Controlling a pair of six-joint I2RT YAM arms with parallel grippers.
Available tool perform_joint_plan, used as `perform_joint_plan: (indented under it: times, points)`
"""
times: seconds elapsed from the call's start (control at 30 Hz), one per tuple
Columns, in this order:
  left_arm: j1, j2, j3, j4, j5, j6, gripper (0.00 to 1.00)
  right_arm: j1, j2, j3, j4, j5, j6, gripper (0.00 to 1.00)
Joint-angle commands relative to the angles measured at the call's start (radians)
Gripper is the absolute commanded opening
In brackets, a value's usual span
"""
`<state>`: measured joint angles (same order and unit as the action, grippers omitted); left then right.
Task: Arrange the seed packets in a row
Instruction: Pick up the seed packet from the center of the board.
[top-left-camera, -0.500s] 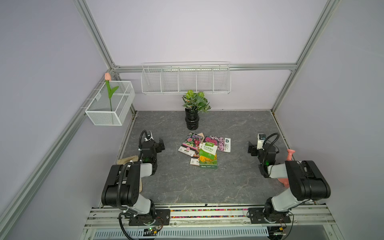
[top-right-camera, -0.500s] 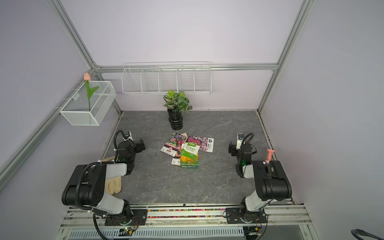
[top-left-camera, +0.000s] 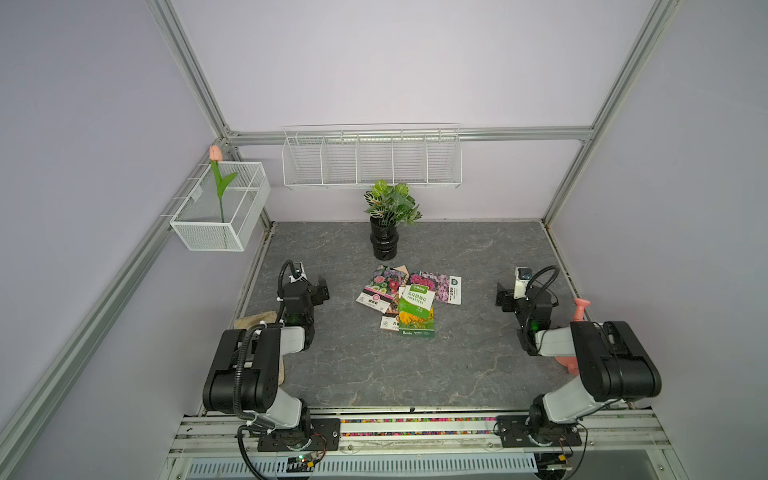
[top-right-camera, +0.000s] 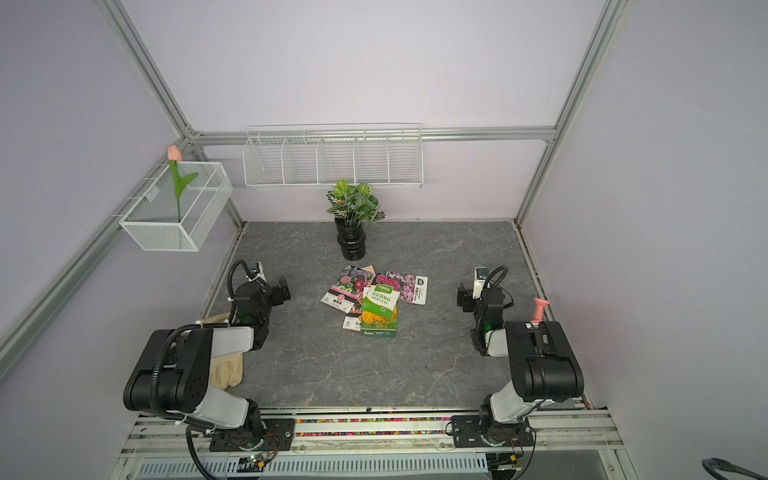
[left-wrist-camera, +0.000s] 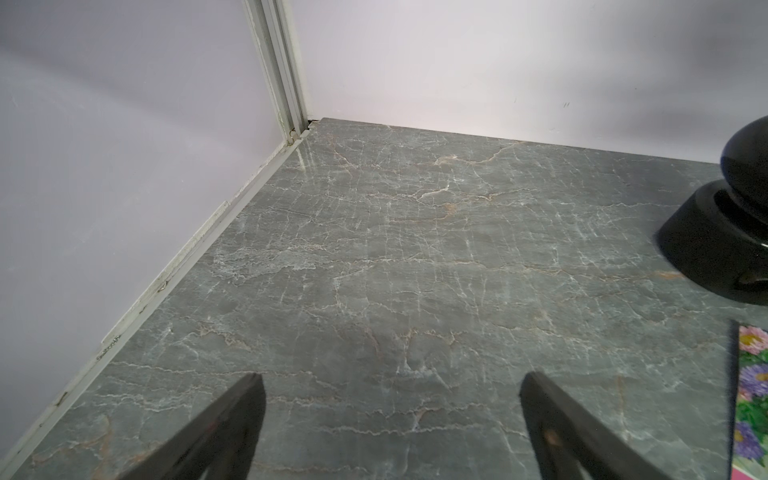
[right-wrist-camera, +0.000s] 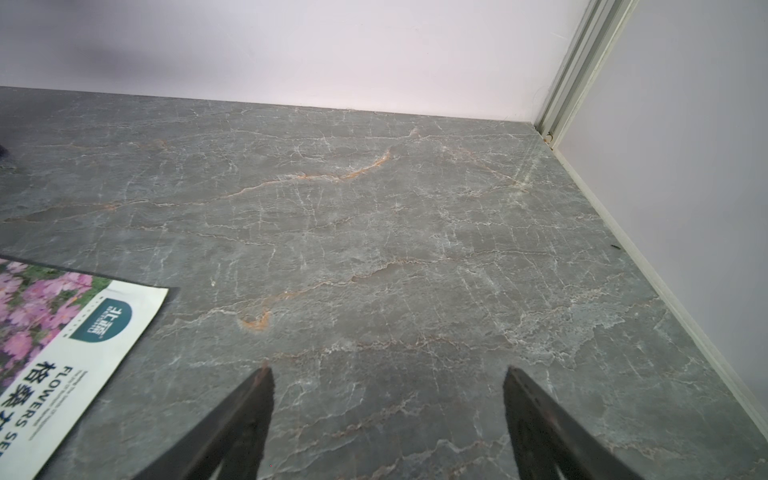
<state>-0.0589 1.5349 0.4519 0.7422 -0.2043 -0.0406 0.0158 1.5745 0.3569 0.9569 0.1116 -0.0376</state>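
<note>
The seed packets lie in one overlapping pile at the middle of the grey table in both top views. A green packet (top-left-camera: 417, 309) sits on top, a mixed-flower packet (top-left-camera: 380, 286) to its left, a lilac packet (top-left-camera: 440, 286) to its right, and an orange one (top-left-camera: 390, 322) peeks from beneath. My left gripper (top-left-camera: 322, 289) hovers open left of the pile, clear of it. My right gripper (top-left-camera: 500, 297) stands open to the right, also apart. The left wrist view shows open fingers (left-wrist-camera: 232, 424) over bare table. The right wrist view shows the lilac packet (right-wrist-camera: 62, 332) beside the open gripper (right-wrist-camera: 388, 380).
A black vase with a leafy plant (top-left-camera: 384, 239) stands just behind the pile. A cream glove (top-right-camera: 226, 370) lies under the left arm. A pink tool (top-left-camera: 579, 309) stands by the right arm. A wire shelf (top-left-camera: 372, 160) and a mesh basket (top-left-camera: 220, 208) hang on the walls.
</note>
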Motion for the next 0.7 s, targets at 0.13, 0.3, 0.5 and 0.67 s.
perform_joint_plan:
  times: [0.13, 0.3, 0.5, 0.67]
  points:
    - [0.003, -0.021, -0.01, -0.001, 0.004, 0.012, 0.99, -0.009, -0.02, 0.0, -0.001, 0.015, 0.01, 0.89]
    - [0.003, -0.024, -0.007, -0.006, 0.003, 0.012, 0.99, -0.009, -0.023, 0.001, -0.003, 0.013, 0.011, 0.88]
    - [0.003, -0.082, 0.283, -0.534, 0.094, 0.031, 0.99, 0.033, -0.192, 0.181, -0.439, 0.105, -0.008, 0.88]
    - [-0.005, -0.071, 0.474, -0.764, 0.138, -0.14, 0.99, 0.079, -0.26, 0.372, -0.78, -0.076, 0.187, 0.88]
